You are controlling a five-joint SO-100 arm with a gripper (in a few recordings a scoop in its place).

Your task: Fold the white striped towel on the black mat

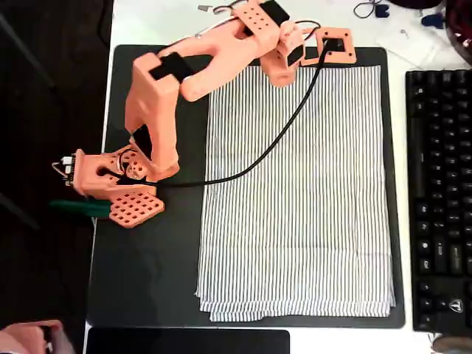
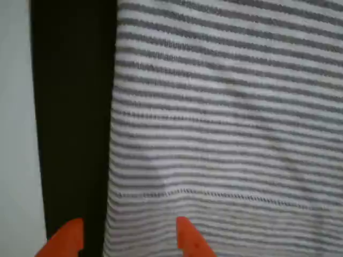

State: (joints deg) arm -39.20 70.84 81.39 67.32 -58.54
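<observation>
Orange fingertips (image 2: 185,235) sit closest to the wrist camera, two tips poking up from the bottom edge with a clear gap between them, so the gripper (image 2: 128,238) is parted and holds nothing. One tip is over the black mat (image 2: 72,118), the other over the white striped towel (image 2: 225,118), and the towel's edge runs between them; whether either tip touches the cloth is hard to say from this blurred close view.

Largest in the overhead view is the white surface (image 1: 158,18), with the black mat (image 1: 147,273) lying on it, nearly square in the picture. The white striped towel (image 1: 295,199) lies flat on the right part of the mat, reaching almost to the mat's right and bottom borders and leaving a broad black strip bare on the left. Its long axis runs top to bottom of the picture, and the pinstripes run the same way. Layered edges show at its bottom end, slightly fanned.

Over the mat's left strip stands the orange arm (image 1: 151,103), reaching up and rightward to the towel's top edge, where the gripper (image 1: 313,51) is. A black cable (image 1: 273,144) trails from there across the towel to the arm's base. A black keyboard (image 1: 441,199) lies along the right edge, just beside the mat.
</observation>
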